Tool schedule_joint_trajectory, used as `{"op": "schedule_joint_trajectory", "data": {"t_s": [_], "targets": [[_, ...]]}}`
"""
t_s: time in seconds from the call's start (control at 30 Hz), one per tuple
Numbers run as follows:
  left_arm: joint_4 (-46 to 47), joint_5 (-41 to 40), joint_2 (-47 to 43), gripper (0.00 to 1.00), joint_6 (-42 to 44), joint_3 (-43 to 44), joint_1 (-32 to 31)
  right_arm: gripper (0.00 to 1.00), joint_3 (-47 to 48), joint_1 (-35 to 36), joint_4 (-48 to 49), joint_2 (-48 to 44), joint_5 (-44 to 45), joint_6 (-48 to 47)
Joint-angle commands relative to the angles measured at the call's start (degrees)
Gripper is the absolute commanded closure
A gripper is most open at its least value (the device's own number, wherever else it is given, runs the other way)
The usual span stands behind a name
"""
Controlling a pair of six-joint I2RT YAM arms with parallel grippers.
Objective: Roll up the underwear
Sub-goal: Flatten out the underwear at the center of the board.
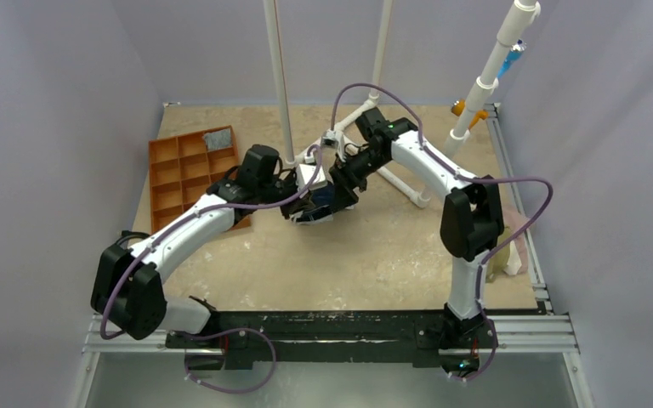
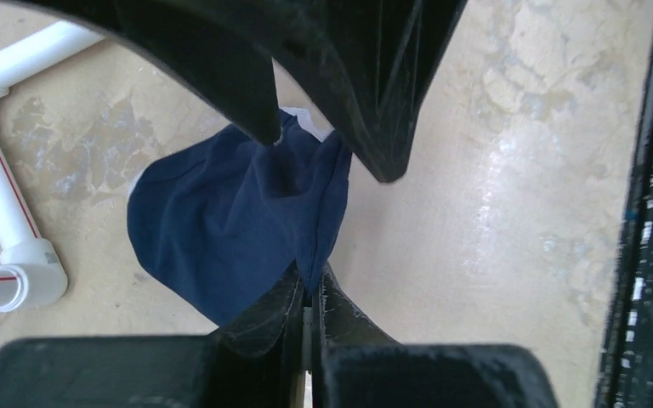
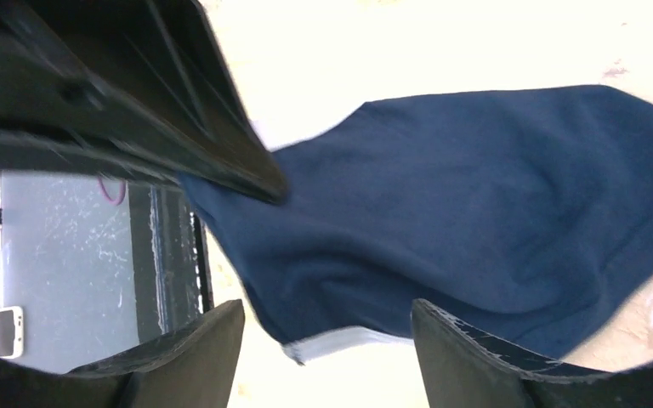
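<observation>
Left gripper (image 1: 300,212) and right gripper (image 1: 343,191) are being shown from above, tip to tip at the underwear (image 1: 319,206), beside the pipe frame (image 1: 408,181). At the left wrist, the left fingers (image 2: 264,314) are being pressed shut on the cloth's edge. At the right wrist, the right fingers (image 3: 195,348) are being held apart, cloth between.

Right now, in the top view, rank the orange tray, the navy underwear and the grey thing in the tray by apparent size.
1. The orange tray, clearly largest.
2. The underwear, mostly covered, and the grey item look alike in size, so unranked.
</observation>
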Motion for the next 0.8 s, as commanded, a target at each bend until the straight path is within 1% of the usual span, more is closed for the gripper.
{"op": "schedule_joint_trajectory", "data": {"t_s": [0.0,0.07,0.17,0.3,0.4,0.57,0.63,0.77], "targets": [[-8.91,3.65,-3.93,1.0,-7.89,6.88,-0.15,0.27,-2.49,-3.32,-0.31,-6.82,-5.87,-3.76],[-13.25,4.32,-3.84,1.0,-10.04,9.75,-0.16,0.26,-4.31,-3.37,1.27,-9.21,-6.03,-4.14],[-16.91,4.69,-3.53,1.0,-11.87,11.93,-0.15,0.25,-5.32,-3.38,2.48,-11.54,-6.64,-4.37],[-17.61,4.74,-3.55,1.0,-12.12,12.23,-0.15,0.25,-5.39,-3.37,3.54,-12.43,-6.18,-4.48],[-17.85,4.76,-2.99,1.0,-13.06,12.88,-0.2,0.25,-5.53,-3.05,2.91,-12.14,-7.78,-5.39],[-18.69,5.12,-1.76,1.0,-13.98,13.84,-0.16,0.24,-8.59,-1.99,5.01,-11.98,-8.04,-5.54],[-18.24,5.66,-1.75,1.0,-14.42,13.7,-0.18,0.24,-9.68,-1.36,6.36,-11.59,-8.12,-5.12],[-17.73,5.97,-1.46,1.0,-15.17,13.69,-0.2,0.24,-8.7,0.0,5.53,-8.92,-10.1,-5.85]]}}
